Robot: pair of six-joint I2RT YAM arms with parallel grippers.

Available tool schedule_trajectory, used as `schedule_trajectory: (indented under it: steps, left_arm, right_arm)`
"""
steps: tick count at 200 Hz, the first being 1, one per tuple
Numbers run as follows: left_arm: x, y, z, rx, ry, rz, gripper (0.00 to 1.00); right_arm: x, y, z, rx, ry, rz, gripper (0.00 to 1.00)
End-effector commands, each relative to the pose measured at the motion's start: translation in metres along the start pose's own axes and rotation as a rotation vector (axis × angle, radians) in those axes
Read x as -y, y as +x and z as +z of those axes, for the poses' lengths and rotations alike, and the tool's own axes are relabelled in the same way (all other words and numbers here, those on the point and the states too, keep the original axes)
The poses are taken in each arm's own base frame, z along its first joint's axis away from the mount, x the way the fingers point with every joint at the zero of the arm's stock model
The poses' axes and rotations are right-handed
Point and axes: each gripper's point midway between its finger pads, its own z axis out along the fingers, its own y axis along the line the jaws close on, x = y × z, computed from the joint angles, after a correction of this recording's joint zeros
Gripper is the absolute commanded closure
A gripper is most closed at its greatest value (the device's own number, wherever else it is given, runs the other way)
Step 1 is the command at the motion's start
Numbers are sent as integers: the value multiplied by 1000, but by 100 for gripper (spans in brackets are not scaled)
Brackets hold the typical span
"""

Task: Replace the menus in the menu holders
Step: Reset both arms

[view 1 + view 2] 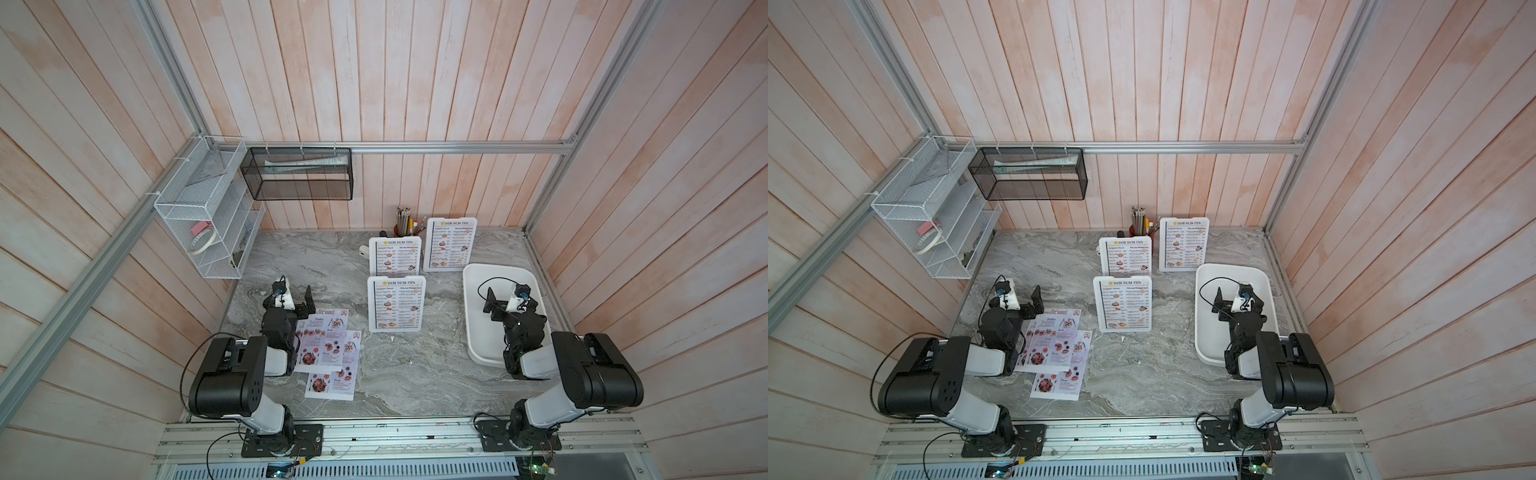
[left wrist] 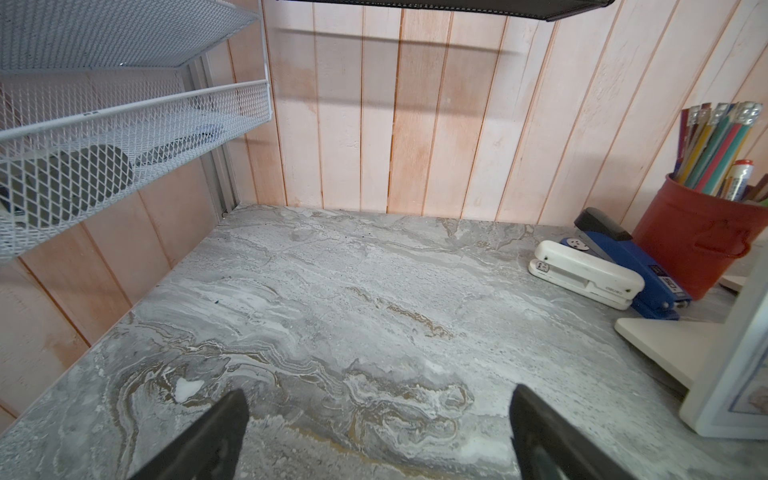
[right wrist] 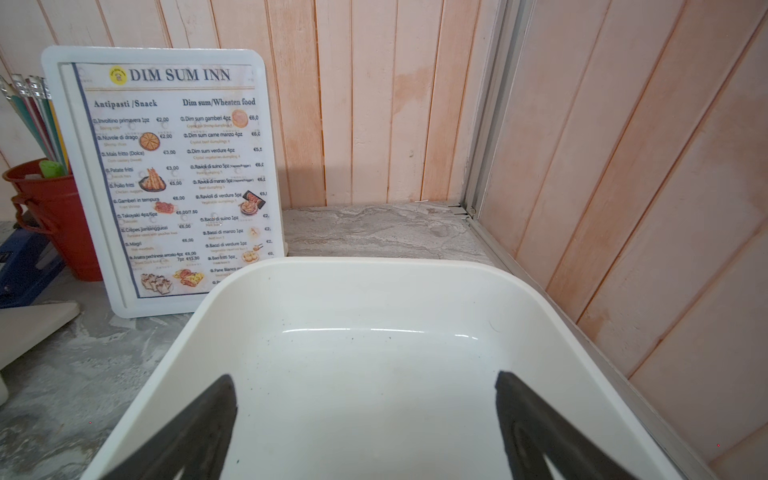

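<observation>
Three white menu holders stand upright at mid-table in both top views, each showing a blue-bordered "Dim Sum Inn" menu: a near one (image 1: pixel 395 303), one behind it (image 1: pixel 395 255) and a far right one (image 1: pixel 451 243) (image 3: pixel 162 178). Red-titled "Special Menu" sheets (image 1: pixel 328 345) (image 1: pixel 1054 345) lie flat and overlapping at the left front. My left gripper (image 1: pixel 297 291) (image 2: pixel 379 392) hovers open over bare marble beyond those sheets, holding nothing. Over the white tray (image 1: pixel 473 316) (image 3: pixel 374 264) my right gripper (image 1: pixel 509 291) (image 3: pixel 365 378) is open and empty.
A red cup of pencils (image 1: pixel 403 226) (image 2: pixel 698 232) stands at the back wall with a white stapler (image 2: pixel 582 274) and a blue one (image 2: pixel 631 266) beside it. A white wire shelf (image 1: pixel 203 216) and a black mesh basket (image 1: pixel 297 174) hang on the left and back walls.
</observation>
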Motion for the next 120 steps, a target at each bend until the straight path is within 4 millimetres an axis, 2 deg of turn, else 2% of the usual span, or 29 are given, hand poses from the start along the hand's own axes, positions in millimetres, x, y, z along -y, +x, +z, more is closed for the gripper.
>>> schedule_trajectory:
  steps: [1, 7, 20, 24, 37, 42, 56, 70, 82, 120]
  left_arm:
    - [0, -1, 0, 8, -7, 14, 0]
    - [0, 0, 0, 4, -8, 14, 0]
    - [0, 0, 0, 7, -7, 14, 0]
    - [0, -1, 0, 8, -7, 15, 0]
    - [0, 0, 0, 5, -7, 14, 0]
    - [0, 0, 0, 6, -8, 13, 0]
    - [0, 0, 0, 6, -7, 15, 0]
    - [0, 0, 0, 5, -8, 15, 0]
    - [0, 0, 0, 5, -7, 14, 0]
    - [0, 0, 0, 5, -7, 15, 0]
  right_arm:
    - [-12, -8, -25, 73, -77, -30, 2]
    - [-4, -11, -26, 92, -32, -10, 2]
    - [36, -12, -18, 101, 197, 88, 2]
    - [41, -12, -14, 89, 229, 100, 2]
    - [20, 2, 9, -47, 132, 25, 2]
    - [16, 5, 8, -69, 113, 23, 2]
    - [-7, -2, 3, -4, -28, -33, 2]
    - [0, -3, -1, 20, 14, -7, 2]
    - [3, 2, 5, -20, 32, -6, 2]
    - [3, 2, 6, -21, 33, 1, 2]
